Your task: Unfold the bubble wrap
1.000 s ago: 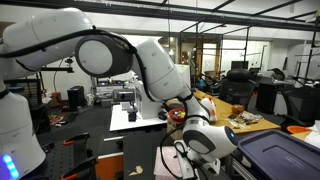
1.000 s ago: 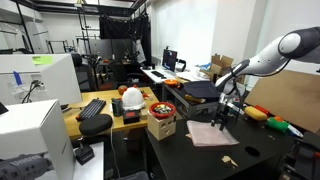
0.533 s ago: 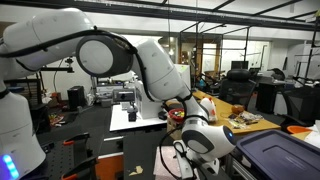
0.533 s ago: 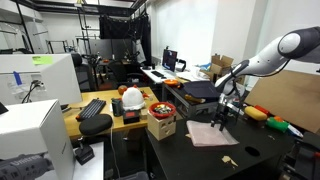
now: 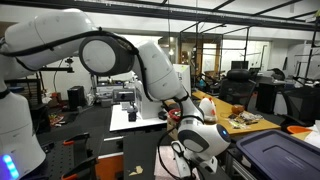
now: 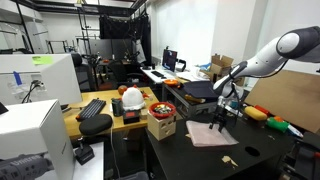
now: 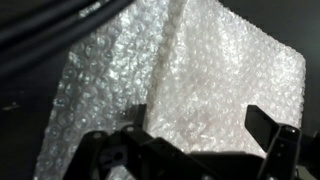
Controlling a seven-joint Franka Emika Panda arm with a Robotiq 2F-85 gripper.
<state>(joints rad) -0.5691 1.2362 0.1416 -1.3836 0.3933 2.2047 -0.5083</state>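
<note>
**Gripper** [image 7: 197, 150]: mine, black, two-fingered. The fingers [image 7: 272, 135] stand wide apart along the lower edge of the wrist view, and nothing is held between them. In an exterior view the gripper [image 6: 221, 120] hangs pointing down at centre right of the frame, just above the sheet. I cannot tell whether its tips touch the sheet.

**Bubble wrap** [image 7: 215, 85]: a pale whitish, translucent plastic sheet with a finely bumpy surface.
- It fills most of the wrist view and is folded.
- A brighter, doubled portion takes the centre and right, and a thinner, greyer layer shows at the left.
- The fold edge runs from top centre down toward the lower middle.
- In an exterior view the bubble wrap [image 6: 210, 134] lies flat as a pale rectangle right of centre, directly under my gripper.

**Bench** [image 6: 255, 152]: a dark, flat top at the lower right of the frame, carrying the sheet.

**Arm** [image 6: 262, 58]: white and jointed. It enters from the upper right and reaches down and left to the gripper. In an exterior view it [image 5: 110, 55] fills the foreground.

**Cardboard box** [image 6: 160, 127]: small and brown, with something round and red on top. It sits near the sheet, to its left in the frame.

**Keyboard** [image 6: 92, 108]: black, at centre left of the frame, well apart from the sheet.
</note>
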